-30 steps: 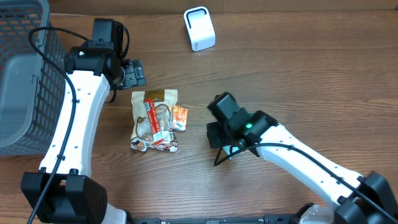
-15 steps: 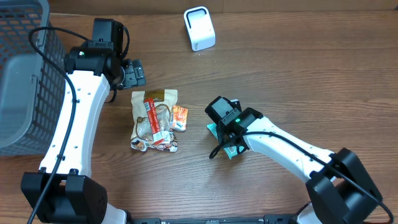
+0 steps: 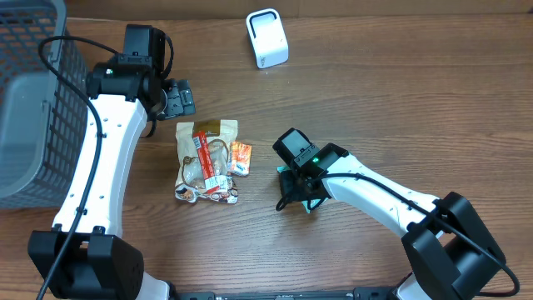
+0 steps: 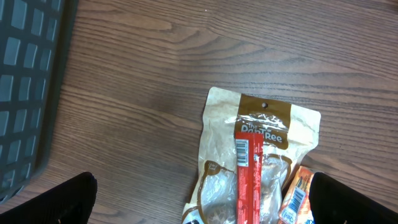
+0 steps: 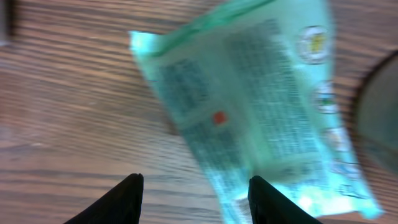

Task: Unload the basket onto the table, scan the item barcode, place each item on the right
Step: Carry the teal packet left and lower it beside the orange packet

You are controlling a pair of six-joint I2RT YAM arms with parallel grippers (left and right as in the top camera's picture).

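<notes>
Green packet (image 5: 249, 106) lies on table (image 5: 62, 93) before parted right fingers (image 5: 121, 199).

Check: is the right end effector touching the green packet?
Cannot tell. Right wrist view: blurred where the right end effector is beside the green packet; overhead, the arm hides the spot.

Even soft light, faint shadows, overhead and left wrist views sharp, right wrist's green packet (image 5: 249, 106) blurred

The packet (image 5: 261, 106) is pale green with fine dark print. The tan snack bag (image 4: 258, 124) bears a red strip. The counter (image 3: 416, 100) is brown wood-grain and the basket (image 3: 33, 50) is grey mesh.
</notes>
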